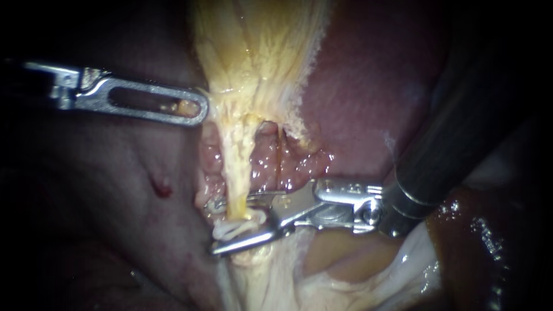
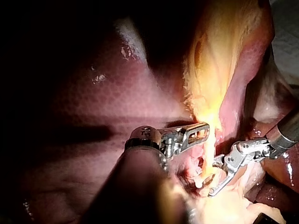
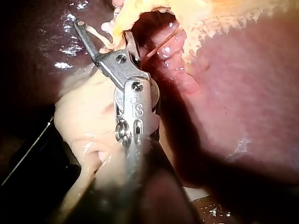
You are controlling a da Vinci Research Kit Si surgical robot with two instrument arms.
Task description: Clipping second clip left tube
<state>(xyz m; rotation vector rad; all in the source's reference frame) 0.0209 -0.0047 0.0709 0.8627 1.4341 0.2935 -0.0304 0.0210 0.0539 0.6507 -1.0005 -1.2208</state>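
The tube (image 1: pixel 237 167), a pale yellow strand, runs down from the gallbladder (image 1: pixel 253 52) across glistening pink tissue to the lower middle of the endoscope view. Its lower end sits between the jaws of the right instrument (image 1: pixel 212 227). These jaws are parted, one on each side of the tube, with a gap between them, so they straddle it rather than pinch it. A whitish clip (image 1: pixel 239 227) lies in that gap at the foot of the tube. The right instrument's dark shaft slants in from the upper right. Higher up, the left instrument (image 1: pixel 199 109) reaches in from the left, its windowed jaws clenched on the gallbladder's yellow edge, with a scrap of tissue showing through the slot. The dark red liver (image 1: pixel 368 86) lies behind and to either side.
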